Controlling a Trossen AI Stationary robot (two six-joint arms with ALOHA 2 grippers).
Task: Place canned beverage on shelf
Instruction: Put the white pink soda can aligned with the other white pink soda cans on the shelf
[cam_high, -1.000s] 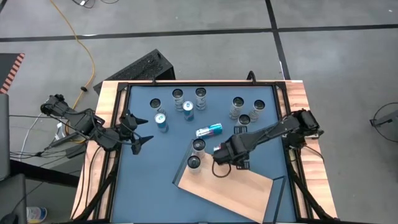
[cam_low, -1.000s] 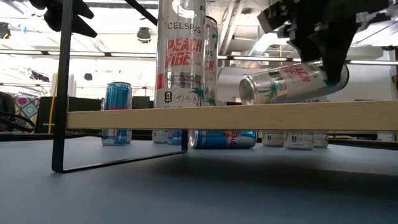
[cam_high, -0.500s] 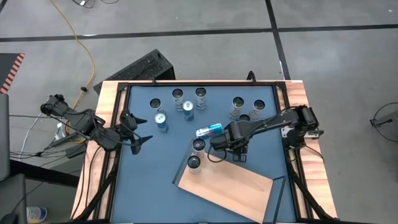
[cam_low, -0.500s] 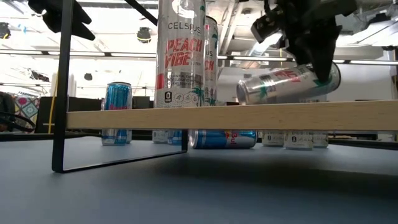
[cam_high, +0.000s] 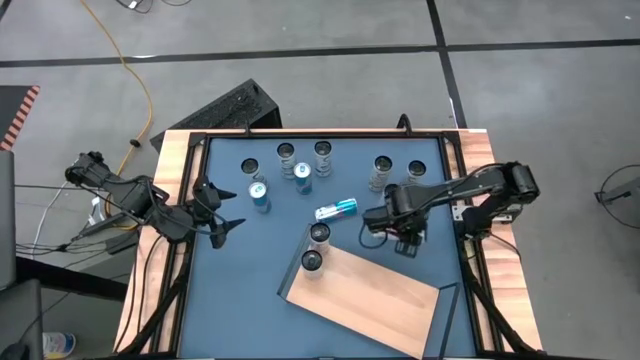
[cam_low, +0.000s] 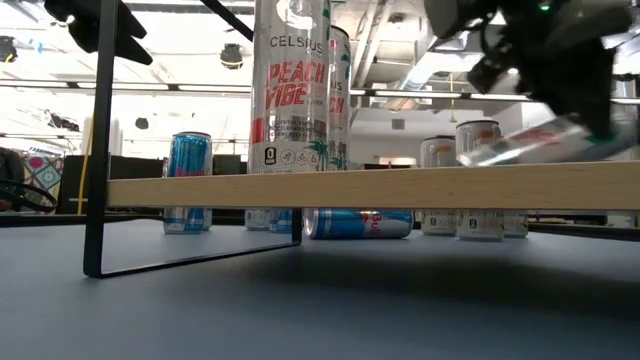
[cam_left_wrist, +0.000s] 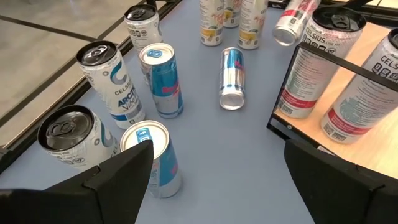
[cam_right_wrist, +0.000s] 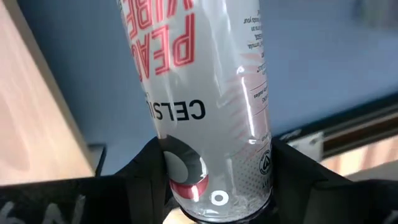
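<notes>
Right gripper holds a Celsius can on its side, clear of the shelf; left arm idle.

Left gripper (cam_high: 222, 228) hangs at the table's left edge, fingers spread wide with nothing between them. Loose cans stand across the blue table (cam_high: 250, 260), and one blue can (cam_high: 336, 208) lies on its side near the middle. The shelf (cam_high: 370, 300), a light-wood board, sits at the near centre with two upright Celsius cans (cam_high: 316, 247) at its left corner. Right gripper (cam_high: 398, 222) is just beyond the shelf's far edge, jaws clamped on a silver Celsius Peach Vibe can (cam_right_wrist: 205, 106) held roughly horizontal and raised above shelf level.
</notes>
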